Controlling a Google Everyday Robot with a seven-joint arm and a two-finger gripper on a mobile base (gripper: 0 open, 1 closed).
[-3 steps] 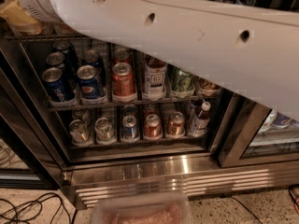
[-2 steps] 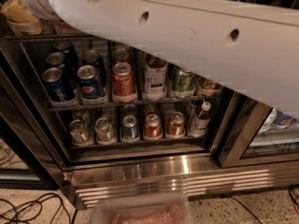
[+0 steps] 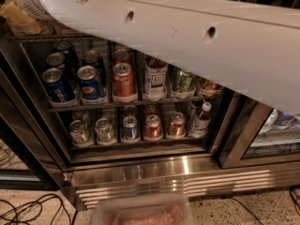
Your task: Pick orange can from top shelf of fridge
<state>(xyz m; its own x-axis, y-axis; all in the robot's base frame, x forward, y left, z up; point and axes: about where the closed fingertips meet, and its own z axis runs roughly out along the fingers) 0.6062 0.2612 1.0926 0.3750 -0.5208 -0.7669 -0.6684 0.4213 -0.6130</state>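
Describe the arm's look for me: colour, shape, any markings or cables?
The arm is a thick, smooth white shell with rounded edges and three small dark round holes along its side. No cables or lettering show. The pincer is outside the picture.

The white arm (image 3: 197,46) crossed the fridge (image 3: 140,170) and hid its top shelf, the orange can and the tool, none of which showed. A clear tub (image 3: 140,210) was cut by the bottom edge, its pinkish contents blurred. Labels on the lowest cans (image 3: 152,125) were unreadable.
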